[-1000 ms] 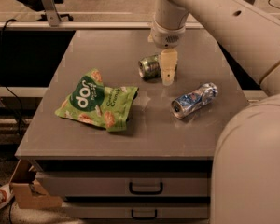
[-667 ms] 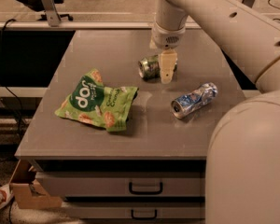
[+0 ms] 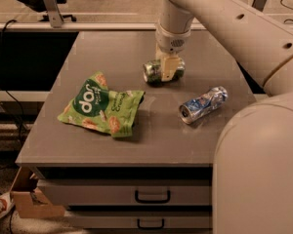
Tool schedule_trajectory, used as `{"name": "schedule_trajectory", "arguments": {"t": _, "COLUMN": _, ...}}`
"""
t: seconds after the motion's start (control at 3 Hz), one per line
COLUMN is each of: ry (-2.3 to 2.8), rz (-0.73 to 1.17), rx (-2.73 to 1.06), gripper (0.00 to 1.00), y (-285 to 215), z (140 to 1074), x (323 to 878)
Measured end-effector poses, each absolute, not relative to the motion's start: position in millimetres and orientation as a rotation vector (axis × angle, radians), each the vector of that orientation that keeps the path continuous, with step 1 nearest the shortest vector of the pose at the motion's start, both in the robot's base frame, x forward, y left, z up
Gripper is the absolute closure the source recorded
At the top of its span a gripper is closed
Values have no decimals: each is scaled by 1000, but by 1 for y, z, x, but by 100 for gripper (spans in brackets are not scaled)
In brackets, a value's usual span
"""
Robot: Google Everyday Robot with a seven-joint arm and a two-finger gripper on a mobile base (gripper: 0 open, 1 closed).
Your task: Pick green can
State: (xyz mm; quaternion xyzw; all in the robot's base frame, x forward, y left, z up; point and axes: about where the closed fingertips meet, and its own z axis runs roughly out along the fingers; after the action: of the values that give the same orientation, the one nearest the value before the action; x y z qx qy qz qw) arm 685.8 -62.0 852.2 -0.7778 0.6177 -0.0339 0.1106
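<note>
Gripper (image 3: 168,68) at upper centre of the frame, down at bench level and overlapping the right half of the green can (image 3: 153,72). State of the jaws: cannot be told from this view, whether closed on the can or merely set about it. Green can lying on its side, silver top turned toward frame left, resting on the bench (image 3: 112,52) with no gap visible beneath it. Arm (image 3: 219,18) running from the upper right of the frame to the wrist directly above the can.

Progress, as judged from this arrangement:
- **Reach:** apparently complete, with the gripper at the correct object.
- **Grasp:** unconfirmed.
- **Lift:** not yet done, the can being on the bench.
- **Left to do:** in all likelihood a firm closure about the can's body, then a raise clear of the surface.

Crushed blue-and-silver can (image 3: 203,104) at right of centre, well apart from the gripper. Green snack bag (image 3: 101,106) at left of centre, flat on the bench, likewise well apart. Neither in contact with the target.

Drawer fronts (image 3: 151,196) along the lower edge below the bench. Robot body (image 3: 259,169) filling the lower right corner. Cardboard box (image 3: 29,199) at lower left.
</note>
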Motion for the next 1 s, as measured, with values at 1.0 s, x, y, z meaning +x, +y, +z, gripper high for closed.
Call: {"name": "schedule_trajectory", "arguments": {"t": 1.0, "ry": 1732, "rz": -192, "rx": -2191, "gripper": 100, "y": -72, "z": 914, "x": 700}}
